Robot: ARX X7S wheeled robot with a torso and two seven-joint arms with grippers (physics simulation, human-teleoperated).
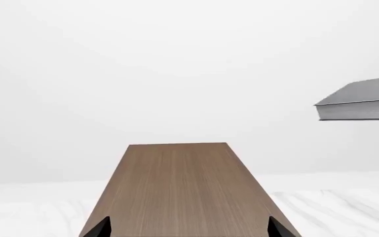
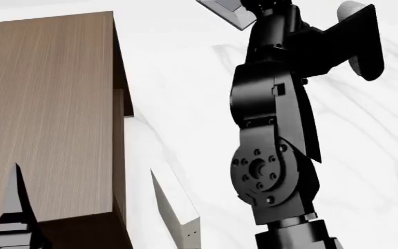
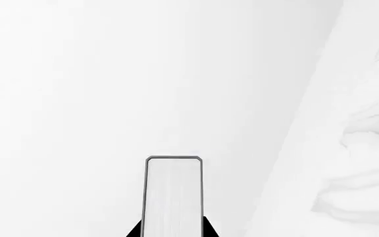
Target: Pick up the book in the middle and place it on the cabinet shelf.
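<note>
The dark charcoal-grey book [image 3: 173,195] with white page edges sits between the right gripper's [image 3: 173,231] black jaws, which are shut on it. In the head view the raised right arm holds the book [image 2: 225,11] high at the top edge, to the right of the cabinet. In the left wrist view the book [image 1: 362,98] hangs in the air, right of and above the brown wood-grain cabinet top [image 1: 183,187]. My left gripper [image 1: 189,229] is open and empty over the cabinet top, with one fingertip [image 2: 16,199] showing in the head view above the cabinet [image 2: 47,114].
An off-white book [image 2: 178,207] lies on the white marbled surface [image 2: 365,155] just right of the cabinet. The right arm's black links [image 2: 271,155] fill the middle of the head view. A darker cabinet side [image 2: 119,155] drops below the top.
</note>
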